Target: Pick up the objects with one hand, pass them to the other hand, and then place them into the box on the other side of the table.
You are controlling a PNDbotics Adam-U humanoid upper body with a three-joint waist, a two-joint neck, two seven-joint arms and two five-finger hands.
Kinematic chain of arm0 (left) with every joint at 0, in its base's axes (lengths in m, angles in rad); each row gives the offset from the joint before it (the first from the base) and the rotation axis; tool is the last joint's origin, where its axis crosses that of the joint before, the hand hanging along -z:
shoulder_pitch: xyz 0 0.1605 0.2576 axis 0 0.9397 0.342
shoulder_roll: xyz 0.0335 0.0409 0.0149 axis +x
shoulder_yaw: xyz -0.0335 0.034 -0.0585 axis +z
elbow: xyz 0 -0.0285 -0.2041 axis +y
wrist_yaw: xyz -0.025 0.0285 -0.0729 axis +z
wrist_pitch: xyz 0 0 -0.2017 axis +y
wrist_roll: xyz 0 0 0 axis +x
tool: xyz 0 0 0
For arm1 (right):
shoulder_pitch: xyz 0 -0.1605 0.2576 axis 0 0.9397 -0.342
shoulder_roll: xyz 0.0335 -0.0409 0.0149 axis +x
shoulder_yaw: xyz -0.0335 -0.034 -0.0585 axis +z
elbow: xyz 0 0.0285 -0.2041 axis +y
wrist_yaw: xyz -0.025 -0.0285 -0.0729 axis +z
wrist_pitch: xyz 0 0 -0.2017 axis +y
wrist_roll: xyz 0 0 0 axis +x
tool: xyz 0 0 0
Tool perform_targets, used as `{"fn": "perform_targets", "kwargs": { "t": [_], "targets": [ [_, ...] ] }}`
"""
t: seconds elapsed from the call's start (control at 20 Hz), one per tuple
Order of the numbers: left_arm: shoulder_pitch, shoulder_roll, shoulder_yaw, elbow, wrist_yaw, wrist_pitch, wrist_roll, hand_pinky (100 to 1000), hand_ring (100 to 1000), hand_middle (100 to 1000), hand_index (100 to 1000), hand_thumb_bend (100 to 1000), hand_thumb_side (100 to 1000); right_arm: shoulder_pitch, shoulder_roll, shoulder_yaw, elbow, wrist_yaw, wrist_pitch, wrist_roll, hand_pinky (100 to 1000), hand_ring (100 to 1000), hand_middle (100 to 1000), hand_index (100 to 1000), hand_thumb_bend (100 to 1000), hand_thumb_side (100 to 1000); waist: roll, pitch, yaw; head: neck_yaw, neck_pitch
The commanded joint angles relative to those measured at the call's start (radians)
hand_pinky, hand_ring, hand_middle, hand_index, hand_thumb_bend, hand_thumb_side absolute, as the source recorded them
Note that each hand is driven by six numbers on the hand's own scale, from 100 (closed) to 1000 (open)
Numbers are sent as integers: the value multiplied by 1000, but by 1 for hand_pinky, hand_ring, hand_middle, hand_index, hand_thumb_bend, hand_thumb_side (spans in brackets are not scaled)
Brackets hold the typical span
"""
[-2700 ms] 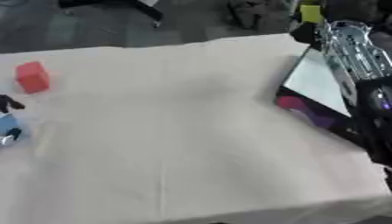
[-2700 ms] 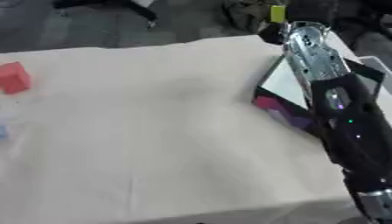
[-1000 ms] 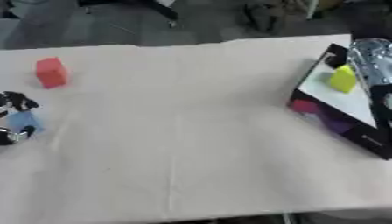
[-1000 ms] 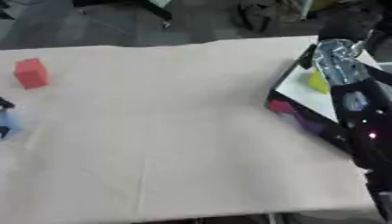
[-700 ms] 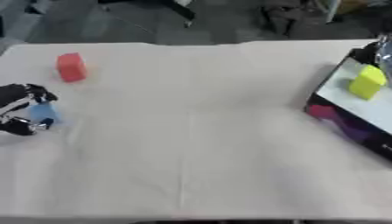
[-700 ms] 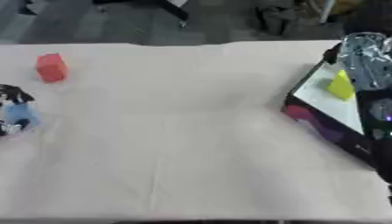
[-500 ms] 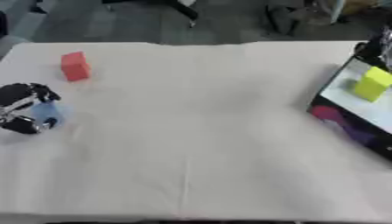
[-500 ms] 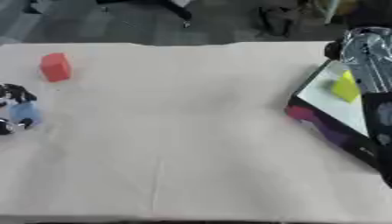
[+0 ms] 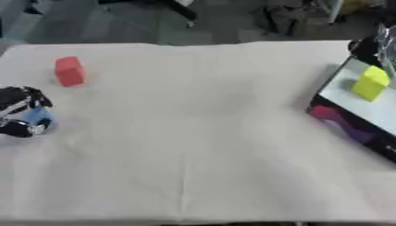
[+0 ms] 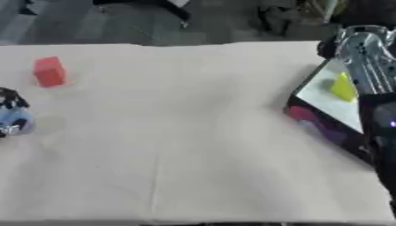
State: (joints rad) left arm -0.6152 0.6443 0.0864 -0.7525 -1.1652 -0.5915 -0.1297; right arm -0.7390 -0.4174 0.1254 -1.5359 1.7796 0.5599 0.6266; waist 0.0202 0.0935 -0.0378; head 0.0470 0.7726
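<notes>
A yellow block [image 9: 370, 83] lies on the white floor of the dark box [image 9: 346, 128] at the table's right edge. Above the box's far end my right hand [image 10: 362, 49] stretches out with black fingers, holding nothing. A red block [image 9: 69, 70] stands upright at the far left of the table. At the left edge, nearer than the red block, my black left hand [image 9: 15, 96] is curled round a small light-blue object [image 9: 37, 116] that rests on the cloth.
A beige cloth [image 9: 193, 132] covers the table, and its broad middle holds nothing. The box wall facing the table is purple and pink. Dark floor and chair legs [image 9: 185, 9] lie beyond the far edge.
The camera has shifted. My right arm, which covered the box, still reaches over it, and the yellow block now shows inside. My left hand has closed in round the blue object.
</notes>
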Motion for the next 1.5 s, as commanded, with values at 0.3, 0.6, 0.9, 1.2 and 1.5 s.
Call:
{"fn": "perform_targets", "kwargs": {
  "t": [0.3,0.6,0.9,1.2,1.5],
  "targets": [
    [-5,47,14,-8,-9,19,41,745,671,718,824,258,277,-15,-14,-4,-10,-21,26,-3,973,950,962,1000,467,366,-1,-17,4,4,-3],
    [1,54,13,-19,-48,38,39,781,743,796,870,345,358,-12,-17,-4,-6,-31,35,-7,972,949,961,1000,463,366,-1,-18,4,7,-3],
    [6,48,14,-2,-84,36,17,720,652,730,826,303,319,-9,-22,-6,-4,-39,43,-9,967,948,960,1000,447,369,-2,-18,2,9,-3],
    [1,42,24,-10,-35,27,31,666,538,594,729,100,257,-9,-21,-5,-2,-49,49,-14,963,947,959,1000,432,373,-3,-18,2,12,-3],
    [-30,11,76,-93,70,-43,71,655,474,499,665,100,247,-31,-4,47,-20,-95,11,-10,979,945,962,1000,439,380,-5,-21,8,3,-3]
  ]
}}
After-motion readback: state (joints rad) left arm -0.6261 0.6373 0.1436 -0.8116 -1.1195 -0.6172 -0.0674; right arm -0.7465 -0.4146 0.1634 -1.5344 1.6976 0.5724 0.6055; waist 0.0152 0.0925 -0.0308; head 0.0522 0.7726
